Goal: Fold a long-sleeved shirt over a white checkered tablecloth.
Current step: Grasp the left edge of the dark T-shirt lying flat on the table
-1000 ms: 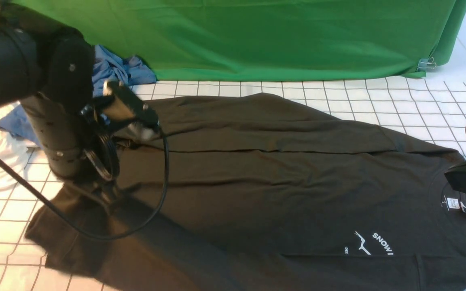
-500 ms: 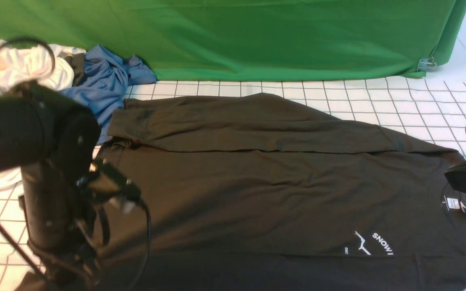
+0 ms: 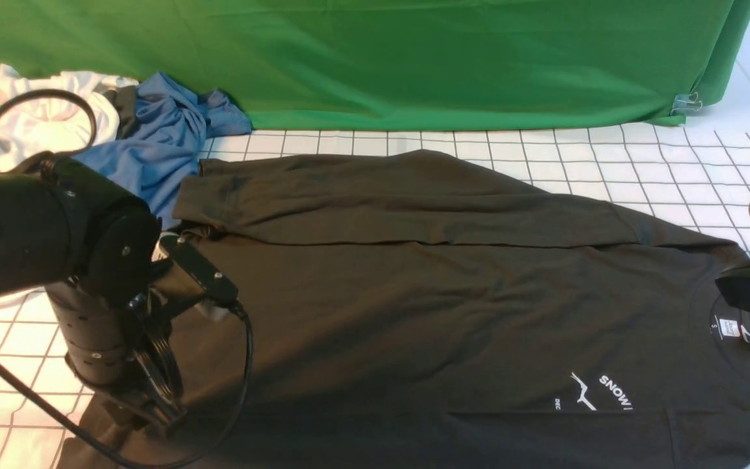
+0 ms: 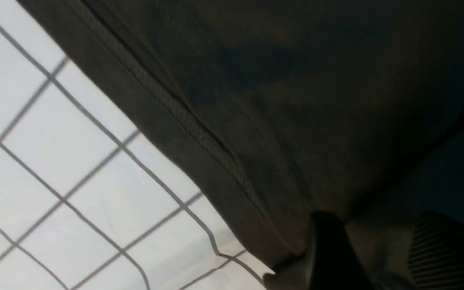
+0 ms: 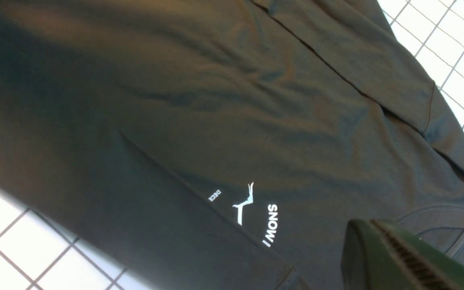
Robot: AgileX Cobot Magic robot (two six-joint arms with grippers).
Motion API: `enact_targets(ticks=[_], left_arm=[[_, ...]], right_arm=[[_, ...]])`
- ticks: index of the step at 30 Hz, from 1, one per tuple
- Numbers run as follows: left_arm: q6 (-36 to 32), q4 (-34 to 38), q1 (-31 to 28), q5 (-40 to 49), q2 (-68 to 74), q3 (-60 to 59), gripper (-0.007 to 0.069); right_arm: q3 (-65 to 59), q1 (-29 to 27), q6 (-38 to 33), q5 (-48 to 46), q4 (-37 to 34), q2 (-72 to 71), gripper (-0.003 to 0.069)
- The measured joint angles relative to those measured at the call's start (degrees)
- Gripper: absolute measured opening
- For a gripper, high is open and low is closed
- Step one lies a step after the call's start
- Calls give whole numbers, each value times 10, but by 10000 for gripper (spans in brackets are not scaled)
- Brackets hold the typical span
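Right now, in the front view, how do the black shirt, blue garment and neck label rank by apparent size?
1. Black shirt, by far the largest.
2. Blue garment; it lies farther back, so its true size is unsure.
3. Neck label, tiny.

The shirt (image 4: 296, 100) is lying flat on the tablecloth (image 4: 54, 153), its stitched hem (image 4: 183, 121) running diagonally across the grid. Two dark fingers (image 4: 330, 253) are standing apart over the shirt near the hem, with fabric showing between them; one is showing a ribbed pad (image 4: 445, 249).

The long-sleeved shirt (image 3: 414, 306) is black, the tablecloth (image 3: 609, 163) white with dark-grey grid.
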State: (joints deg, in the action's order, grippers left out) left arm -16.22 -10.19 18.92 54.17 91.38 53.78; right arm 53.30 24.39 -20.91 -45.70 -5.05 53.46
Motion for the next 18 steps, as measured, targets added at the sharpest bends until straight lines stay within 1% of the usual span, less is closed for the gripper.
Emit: enact_targets(ticks=[4, 7, 9, 11, 13, 18], left_arm=[[48, -46, -1, -1, 0, 0, 379], [72, -58, -14, 0, 0, 0, 414], [74, -51, -26, 4, 0, 0, 418], [74, -31, -60, 13, 0, 0, 416], [63, -2, -94, 22, 0, -1, 402], [32, 40, -140, 25, 0, -1, 372]], right_arm=[[0, 0, 0, 0, 0, 0, 43], [0, 0, 0, 0, 0, 0, 45], [0, 0, 0, 0, 0, 0, 46], [0, 0, 0, 0, 0, 0, 48], [0, 0, 0, 0, 0, 0, 50], [0, 0, 0, 0, 0, 0, 51]])
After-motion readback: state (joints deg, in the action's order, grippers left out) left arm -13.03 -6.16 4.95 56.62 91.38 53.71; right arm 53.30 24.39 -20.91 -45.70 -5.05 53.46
